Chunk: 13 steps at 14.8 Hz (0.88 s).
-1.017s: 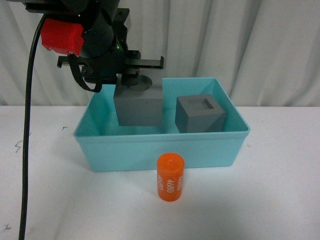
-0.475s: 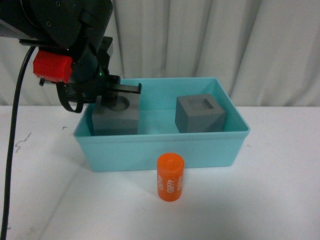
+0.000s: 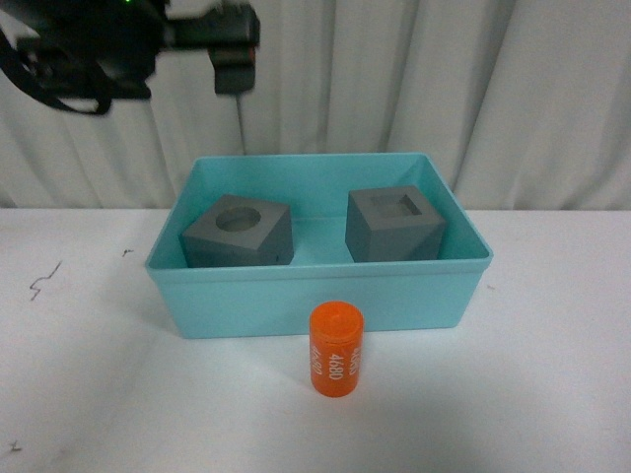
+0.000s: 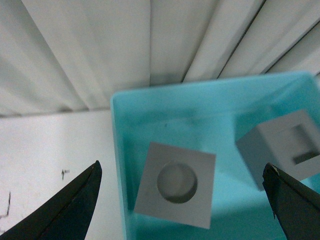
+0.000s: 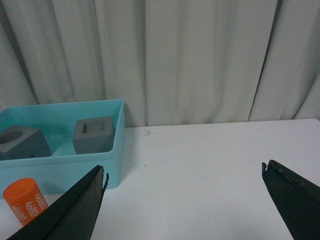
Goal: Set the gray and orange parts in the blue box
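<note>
The blue box (image 3: 315, 301) stands at the table's middle. Two gray cubes rest inside it: the one with a round recess (image 3: 237, 235) on the left, the one with a square recess (image 3: 394, 225) on the right. Upright on the table just in front of the box is the orange cylinder (image 3: 336, 349), printed "4680". My left gripper (image 4: 181, 167) hangs open high above the round-recess cube (image 4: 152, 200), holding nothing. My right gripper (image 5: 183, 169) is open over bare table, to the right of the box (image 5: 60, 172) and the cylinder (image 5: 22, 200).
A white curtain (image 3: 394, 89) hangs close behind the box. The white table (image 3: 552, 394) stretches to both sides, with small pen marks (image 3: 44, 281) at the left. The left arm (image 3: 118, 39) crosses the top left of the front view.
My left gripper lowered the round-recess cube into the box's left side, let go of it, and rose clear above the box. The cube now rests on the box floor.
</note>
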### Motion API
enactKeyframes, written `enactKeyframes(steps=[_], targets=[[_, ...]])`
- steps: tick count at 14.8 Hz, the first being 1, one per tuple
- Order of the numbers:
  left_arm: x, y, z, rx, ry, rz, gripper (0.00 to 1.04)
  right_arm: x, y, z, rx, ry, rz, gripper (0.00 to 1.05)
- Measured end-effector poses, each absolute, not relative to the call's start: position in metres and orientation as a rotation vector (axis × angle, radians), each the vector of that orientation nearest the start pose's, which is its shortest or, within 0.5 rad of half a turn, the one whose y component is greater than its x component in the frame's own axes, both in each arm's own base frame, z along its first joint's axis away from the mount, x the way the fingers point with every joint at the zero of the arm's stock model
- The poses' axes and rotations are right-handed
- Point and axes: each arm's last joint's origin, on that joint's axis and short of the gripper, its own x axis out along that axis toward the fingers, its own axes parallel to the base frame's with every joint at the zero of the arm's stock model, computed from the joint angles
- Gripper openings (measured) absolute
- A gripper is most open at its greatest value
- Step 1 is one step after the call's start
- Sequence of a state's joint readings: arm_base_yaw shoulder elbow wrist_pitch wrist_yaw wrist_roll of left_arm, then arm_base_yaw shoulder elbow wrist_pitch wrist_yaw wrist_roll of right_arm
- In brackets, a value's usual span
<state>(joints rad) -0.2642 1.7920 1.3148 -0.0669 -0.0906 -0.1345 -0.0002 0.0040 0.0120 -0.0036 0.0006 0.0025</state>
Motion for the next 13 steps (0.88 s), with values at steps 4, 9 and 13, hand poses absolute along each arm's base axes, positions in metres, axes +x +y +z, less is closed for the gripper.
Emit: enactKeyframes(steps=[4,9,13], targets=[[0.326,-0.076,0.296,-0.051,0.121,-0.091,0.85,0.097,0.0,0.167,0.002,-0.004,-0.001,0.98],[0.229,-0.025,0.229,-0.016,0.009,-0.006,0.2,0.097,0.0,0.167,0.002,-0.004,-0.001,0.98],[0.193,-0.012,0.207,-0.016,-0.006,0.01,0.02,0.097,0.0,0.167,0.002,-0.004,-0.001,0.98]])
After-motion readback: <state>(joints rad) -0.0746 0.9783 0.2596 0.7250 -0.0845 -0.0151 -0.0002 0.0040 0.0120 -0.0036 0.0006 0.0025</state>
